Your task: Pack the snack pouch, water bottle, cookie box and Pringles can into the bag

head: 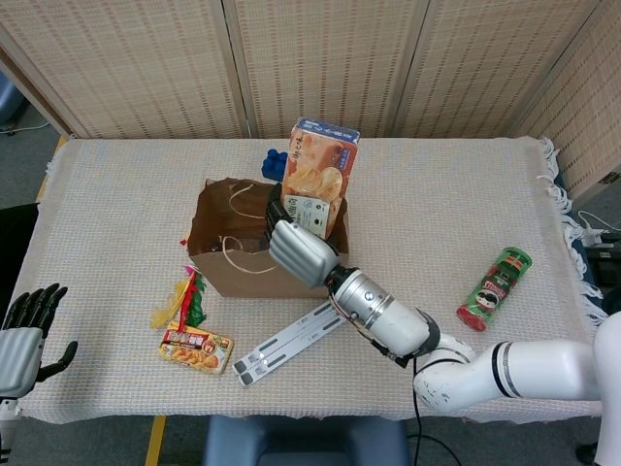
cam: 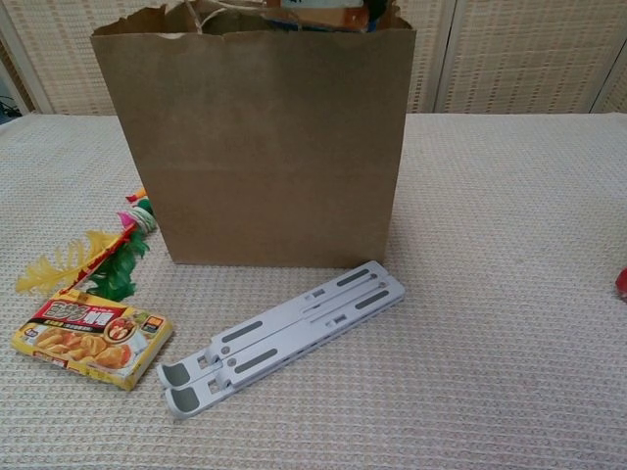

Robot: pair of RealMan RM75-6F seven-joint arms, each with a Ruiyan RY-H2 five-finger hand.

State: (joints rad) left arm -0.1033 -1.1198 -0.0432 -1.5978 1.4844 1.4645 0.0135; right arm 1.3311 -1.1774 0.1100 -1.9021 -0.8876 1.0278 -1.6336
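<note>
Fingers of the right hand [head: 301, 250] wrap the lower part of the cookie box [head: 316, 178], which stands upright with its bottom end inside the open top of the brown paper bag [head: 267, 272] and its upper half rising above the rim. Behind the hand, the right forearm stretches back high over the table toward the near right corner, crossing above the upper end of the grey folding stand [head: 291, 342]. Left hand [head: 24, 335] hangs off the near left edge of the table, holding nothing, its dark fingers apart and pointing forward.

Pringles can [head: 495, 288] lies on its side on the cloth well to the right of the bag. Inside the bag some packaging shows, too shadowed to identify. A blue toy block [head: 275, 162] sits just behind the bag, partly hidden by the box.

Cloth of a woven beige weave covers the table [head: 126, 194], fringed at the right end. Left of the bag lie a feathery yellow, red and green toy [head: 182, 299] and, nearer the front, a flat dumpling packet [head: 196, 349]. Woven folding screens [head: 320, 63] close off the room behind.
</note>
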